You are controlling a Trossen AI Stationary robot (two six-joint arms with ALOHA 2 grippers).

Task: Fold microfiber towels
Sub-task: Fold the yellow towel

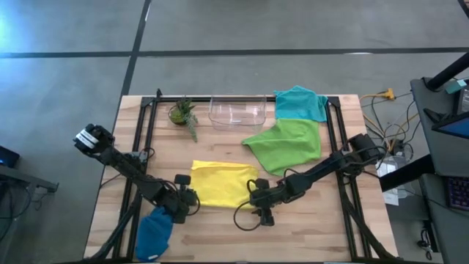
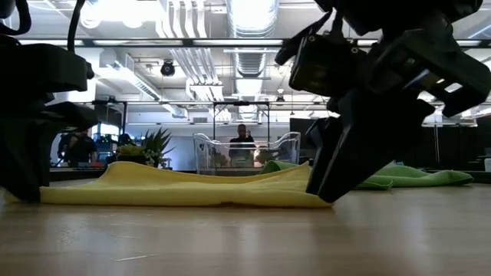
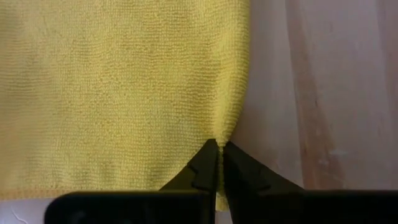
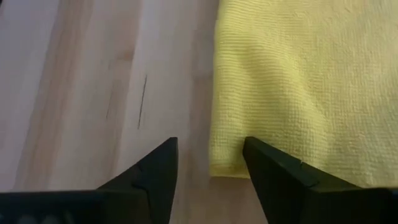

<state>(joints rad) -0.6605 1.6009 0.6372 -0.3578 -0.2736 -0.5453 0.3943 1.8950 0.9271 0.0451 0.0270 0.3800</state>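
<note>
The yellow towel (image 1: 220,183) lies flat and already doubled over in the lower middle of the overhead frame, a wide strip on the wooden table (image 1: 308,235). My left gripper (image 3: 219,149) sits at the strip's left end, its jaws pinched tight on the towel's edge near a corner, as its own wrist view shows. My right gripper (image 4: 208,152) is at the strip's right end; its fingers stand apart with the towel's corner lying between them on the wood, not gripped.

I judge I am mid-fold on this towel: one fold is made and I am taking hold of the two ends for the next. Before anything lifts, my right jaws need to close on that corner, catching both layers. Then both ends should rise together and travel evenly so the strip folds without skewing; if only my left hand pulls, the cloth will drag and wrinkle.

The lime green towel (image 1: 286,143) lies spread right of centre, its upper edge touching the teal towel (image 1: 300,103) at the upper right. The dark blue towel (image 1: 155,231) is bunched at the lower left, lying wholly on the table. A clear plastic bin (image 1: 237,110) and a small potted plant (image 1: 183,114) stand along the top.
</note>
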